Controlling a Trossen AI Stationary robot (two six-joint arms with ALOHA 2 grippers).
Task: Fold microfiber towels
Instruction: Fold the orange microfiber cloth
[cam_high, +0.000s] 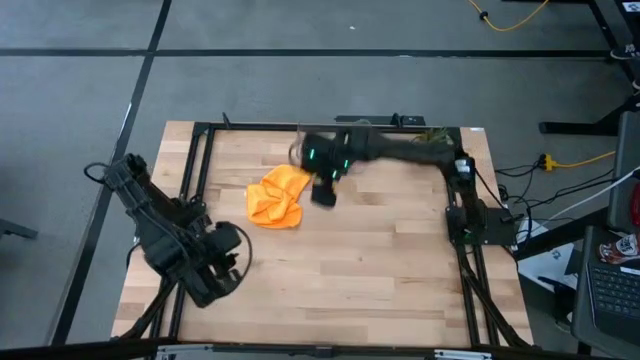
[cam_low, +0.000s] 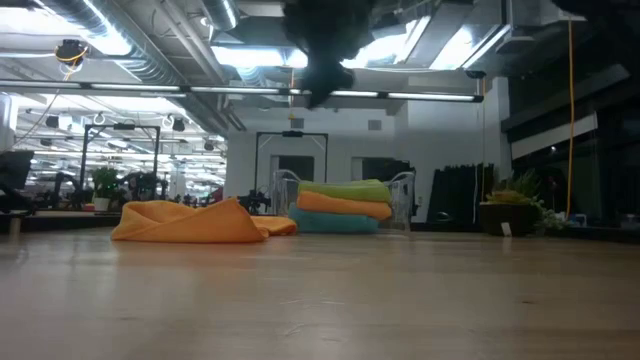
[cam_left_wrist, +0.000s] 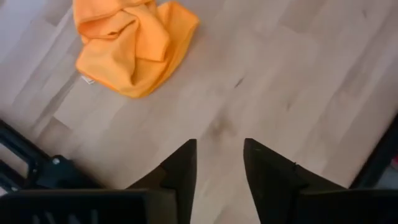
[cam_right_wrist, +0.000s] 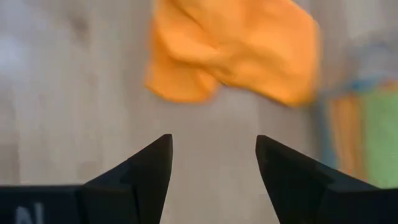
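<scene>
Orange towel (cam_high: 277, 199) lies crumpled on the worktop (cam_high: 380, 270), left of centre in the high view, bunched w/ overlapping folds and no flat edge, so it looks dropped there ready for spreading, not yet folded. In the low view it's a low lumpy mound at mid-left. Behind it, centre of the low view, a neat stack (cam_low: 343, 207): green on top, orange, teal at bottom, sitting in the clear bin (cam_low: 404, 199); prob. the finished ones, parked out of the way.

Right hand (cam_high: 324, 193) hovers just right of the crumpled towel, fingers apart, holding nothing, likely placed to come down on an edge. Left hand (cam_high: 226, 262) waits at lower left of the high view, well apart from the towel, fingers apart w/ a gap, empty.
</scene>
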